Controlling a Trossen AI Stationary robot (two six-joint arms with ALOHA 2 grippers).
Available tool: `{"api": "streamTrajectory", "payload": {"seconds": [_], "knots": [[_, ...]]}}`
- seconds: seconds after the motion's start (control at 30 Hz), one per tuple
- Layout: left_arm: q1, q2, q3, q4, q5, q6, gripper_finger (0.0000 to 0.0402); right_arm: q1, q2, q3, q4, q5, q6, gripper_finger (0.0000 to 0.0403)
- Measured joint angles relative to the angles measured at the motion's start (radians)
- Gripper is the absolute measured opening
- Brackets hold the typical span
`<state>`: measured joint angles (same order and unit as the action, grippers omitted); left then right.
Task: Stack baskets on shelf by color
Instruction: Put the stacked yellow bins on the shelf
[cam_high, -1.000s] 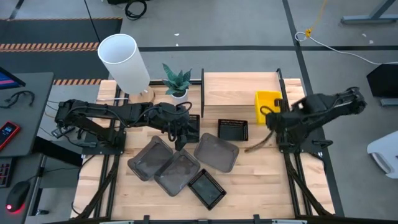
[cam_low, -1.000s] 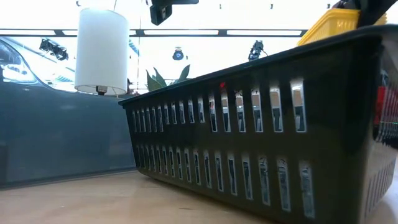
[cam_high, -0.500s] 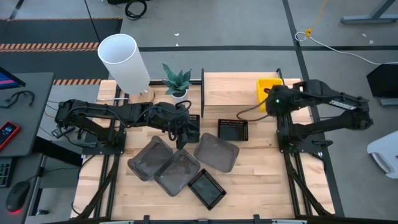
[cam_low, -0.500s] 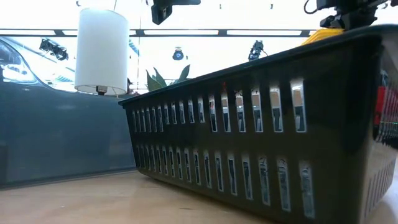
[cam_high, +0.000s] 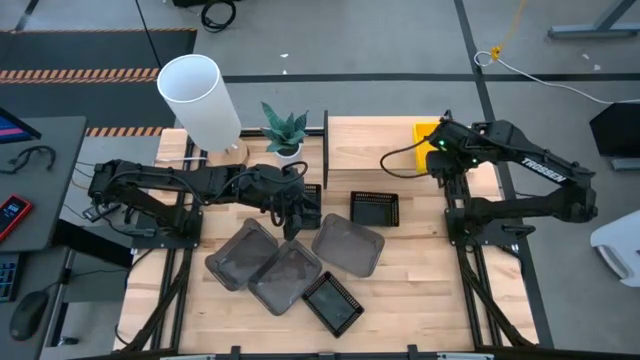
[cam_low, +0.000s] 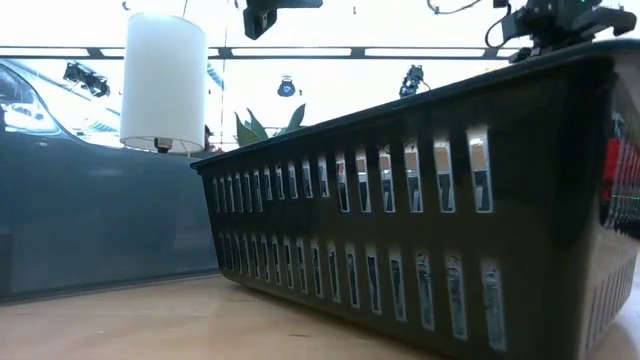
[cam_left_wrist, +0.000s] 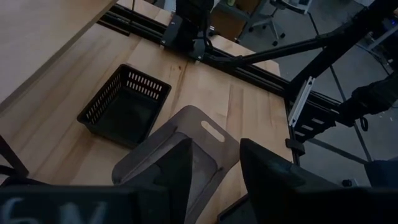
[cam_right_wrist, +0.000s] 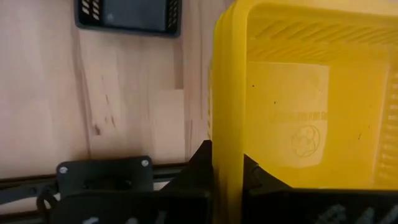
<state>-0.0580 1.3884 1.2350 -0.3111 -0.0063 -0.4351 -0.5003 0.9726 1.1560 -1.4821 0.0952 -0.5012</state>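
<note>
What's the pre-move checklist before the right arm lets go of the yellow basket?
1. Right claw clamped on yellow basket wall: ok.
2. Yellow basket over the shelf, at its right end: ok.
3. Basket resting on the shelf or another yellow one: cannot tell.
4. Left claw open, above a grey basket on the table, away from the shelf: ok.
5. Black basket sits below the shelf edge, outside the drop spot: ok.

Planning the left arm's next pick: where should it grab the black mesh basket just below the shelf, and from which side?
Pinch one wall of the black basket from straight above, one finger inside: it sits upright, open and empty, with one corner right by a grey basket. The left gripper is open nearby, so the wall facing it seems handiest.
</note>
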Motion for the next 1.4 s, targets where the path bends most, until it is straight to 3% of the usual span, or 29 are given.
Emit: {"api": "streamTrajectory", "payload": {"seconds": [0.27,1.0,1.4], "knots": [[-0.002,0.0,0.0,0.0,0.0,-0.006,0.0142,-0.056,0.001,-0.102,0.089,0.015,-0.028,0.0024],[-0.003,0.0,0.0,0.0,0.001,-0.033,0.0142,-0.166,0.0,-0.08,0.092,0.124,0.011,0.0138],[-0.003,0.0,0.0,0.0,0.01,-0.047,0.0142,-0.175,0.0,-0.058,0.085,0.147,0.079,0.0147]]}}
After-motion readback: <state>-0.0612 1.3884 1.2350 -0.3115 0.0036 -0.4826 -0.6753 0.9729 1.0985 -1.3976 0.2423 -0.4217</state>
